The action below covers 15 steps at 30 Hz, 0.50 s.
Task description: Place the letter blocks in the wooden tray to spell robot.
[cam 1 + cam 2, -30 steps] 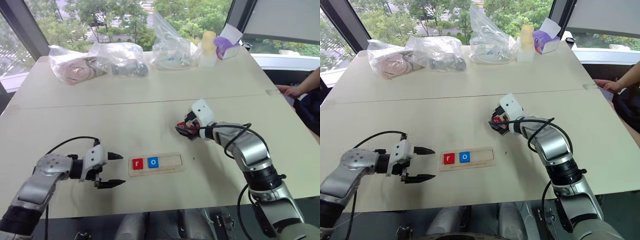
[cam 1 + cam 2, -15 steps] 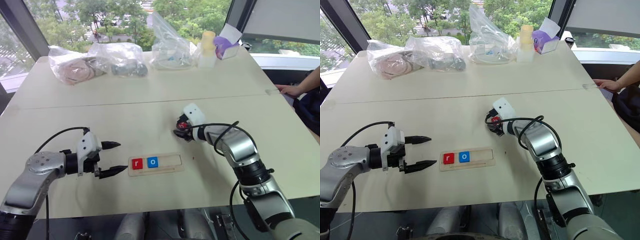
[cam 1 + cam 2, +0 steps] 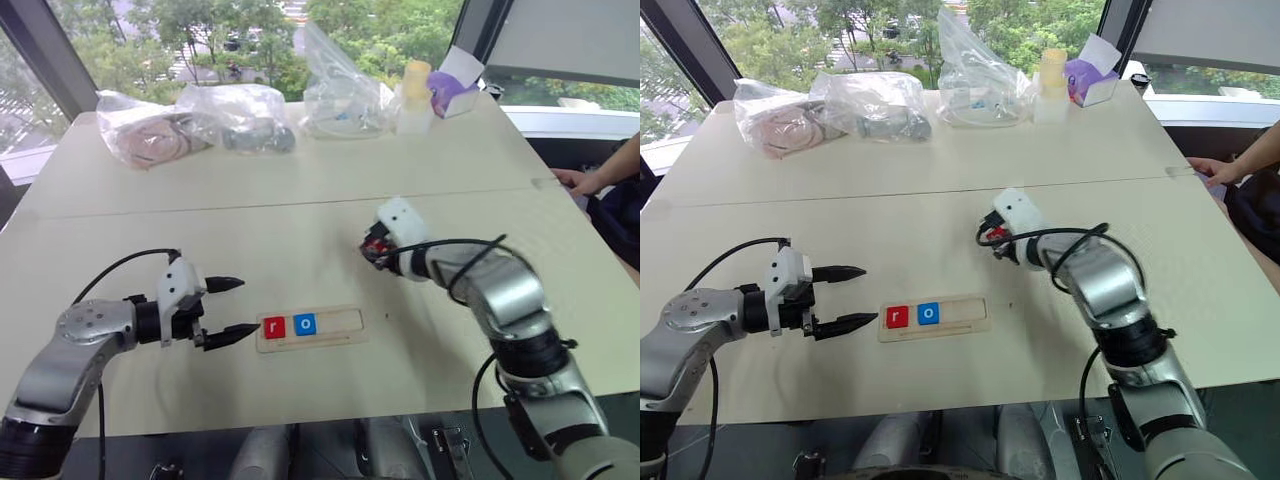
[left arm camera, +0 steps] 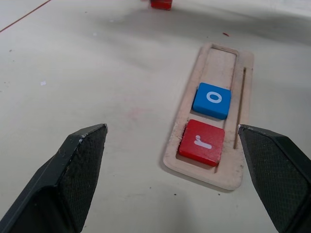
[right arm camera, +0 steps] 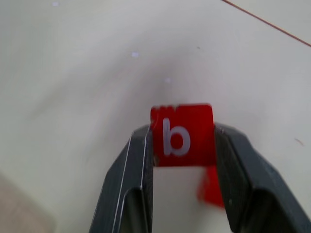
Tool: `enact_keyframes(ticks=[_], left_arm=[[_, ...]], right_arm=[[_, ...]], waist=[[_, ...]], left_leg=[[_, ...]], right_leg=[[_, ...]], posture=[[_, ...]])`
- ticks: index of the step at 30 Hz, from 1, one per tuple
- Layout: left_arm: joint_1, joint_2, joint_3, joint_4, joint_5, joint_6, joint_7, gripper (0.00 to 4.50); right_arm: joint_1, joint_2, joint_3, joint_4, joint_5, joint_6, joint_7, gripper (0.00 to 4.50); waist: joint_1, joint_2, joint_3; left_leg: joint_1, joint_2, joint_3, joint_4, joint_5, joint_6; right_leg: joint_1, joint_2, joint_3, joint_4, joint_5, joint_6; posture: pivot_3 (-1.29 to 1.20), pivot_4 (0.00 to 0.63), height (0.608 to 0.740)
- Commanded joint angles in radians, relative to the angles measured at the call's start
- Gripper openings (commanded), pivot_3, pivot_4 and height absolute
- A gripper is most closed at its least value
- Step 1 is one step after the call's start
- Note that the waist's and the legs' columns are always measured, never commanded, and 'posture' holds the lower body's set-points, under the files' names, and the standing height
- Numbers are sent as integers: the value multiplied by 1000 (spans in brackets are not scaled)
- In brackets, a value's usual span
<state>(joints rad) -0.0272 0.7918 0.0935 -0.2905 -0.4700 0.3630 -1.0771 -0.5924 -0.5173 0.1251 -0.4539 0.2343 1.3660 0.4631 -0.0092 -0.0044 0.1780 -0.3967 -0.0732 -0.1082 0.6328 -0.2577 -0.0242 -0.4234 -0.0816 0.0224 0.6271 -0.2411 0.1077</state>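
Observation:
The wooden tray [image 3: 340, 323] lies near the table's front edge and holds two letter blocks at its left end, a red "r" [image 3: 274, 326] and a blue "o" [image 3: 306, 323]. My left gripper [image 3: 246, 306] hovers open just left of the tray, with nothing between its fingers. My right gripper [image 3: 372, 248] is behind and to the right of the tray. It is shut on a red "b" block [image 5: 182, 134], pinched by its sides with the letter facing the wrist camera. Another red block [image 5: 211, 187] lies blurred on the table near it.
Clear plastic bags [image 3: 245, 115] with contents, a pale bottle [image 3: 415, 95] and a purple box [image 3: 455, 90] line the far edge. A person's hand [image 3: 575, 180] rests at the right edge. A seam [image 3: 200, 210] crosses the table.
My right gripper closed on the red "b" block. My left gripper rose slightly and stayed open.

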Motion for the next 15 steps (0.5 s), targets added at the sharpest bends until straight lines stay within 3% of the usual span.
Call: enact_keyframes(ticks=[1, 8, 12, 15], left_arm=[[-18, -1, -6, 3, -17, -12, -31, 4500], [-74, -16, -26, 40, -9, -16, -48, 4500], [-102, -25, -41, 64, 0, -23, -57, 4500], [-118, -31, -52, 79, 7, -29, -61, 4500]], right_arm=[[111, -61, -150, -231, 89, 217, 43, 1142], [421, -66, -269, -443, 203, 248, -5, 1142], [474, -31, -278, -455, 226, 248, -63, 1142], [466, -13, -280, -441, 239, 248, -98, 2586]], waist=[[3, 0, 0], [-5, 0, 0], [-5, -1, 0], [-2, -1, 0]], left_leg=[[-1, 0, 0, 0, 0, 0], [-1, 1, 1, 1, 0, 0], [1, 1, 1, 1, 1, -1], [1, 1, 1, 2, 2, -1]], right_leg=[[0, 0, 0, 0, 0, 0], [-1, -1, 0, 1, 0, 0], [0, 0, 1, 2, 0, 0], [1, 1, 0, 2, 0, 0]], posture=[[0, 150, 740], [0, 150, 740], [0, 150, 740], [0, 150, 740]])
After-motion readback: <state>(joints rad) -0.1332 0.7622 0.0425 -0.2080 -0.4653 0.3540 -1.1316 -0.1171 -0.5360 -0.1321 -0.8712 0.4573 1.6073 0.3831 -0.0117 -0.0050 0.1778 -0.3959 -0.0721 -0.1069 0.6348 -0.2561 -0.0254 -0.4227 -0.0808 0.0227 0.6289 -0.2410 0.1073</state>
